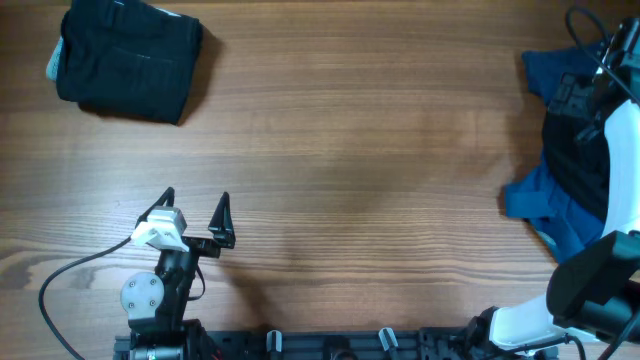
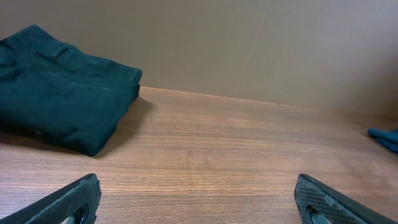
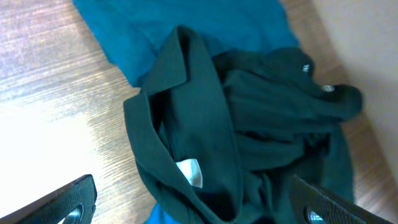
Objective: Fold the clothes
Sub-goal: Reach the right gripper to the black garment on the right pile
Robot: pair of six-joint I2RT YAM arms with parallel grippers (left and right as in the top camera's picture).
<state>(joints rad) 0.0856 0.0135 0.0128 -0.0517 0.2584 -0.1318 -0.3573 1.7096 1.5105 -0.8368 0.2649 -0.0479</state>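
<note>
Right gripper (image 3: 193, 183): jaws wide, empty, poised directly over the crumpled black shirt (image 3: 186, 112), probably to pick a hem. Shirt heaped unfolded on a blue garment (image 3: 186, 25). Far across the table (image 1: 350, 130) from that heap, a folded black garment (image 1: 125, 60), seemingly set aside as done. Left gripper (image 1: 195, 196) open, idle, well apart from the heap.

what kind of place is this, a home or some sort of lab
Probably a robot test bench rather than a home: a left arm and a right arm mounted at one edge of a wooden table, a plain board behind it, and a heap of clothes for folding.
</note>
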